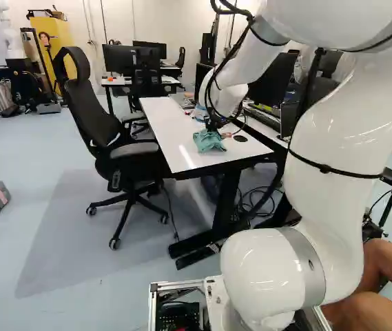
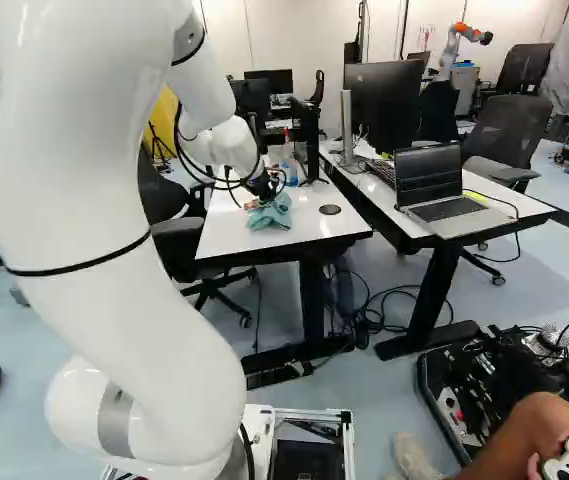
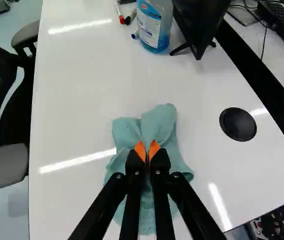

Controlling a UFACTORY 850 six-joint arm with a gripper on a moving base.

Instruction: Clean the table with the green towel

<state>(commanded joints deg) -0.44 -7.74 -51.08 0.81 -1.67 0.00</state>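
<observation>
Green towel lies rumpled on the white table, beside the black cable cap. Our gripper pinches its middle. We judge it light, limp, hardly fragile; we favour a thick central fold as handhold.

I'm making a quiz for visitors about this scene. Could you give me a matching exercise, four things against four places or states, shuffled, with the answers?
1. Green towel
2. Bottle
3. Laptop
4. Round black disc

A. Open on the neighbouring table
B. Flat on the white tabletop, between the towel and the dark gap beside the table
C. Pinched between the gripper's orange pads
D. Upright beside a monitor's foot, with blue liquid inside

Pairs: 1-C, 2-D, 3-A, 4-B
</observation>
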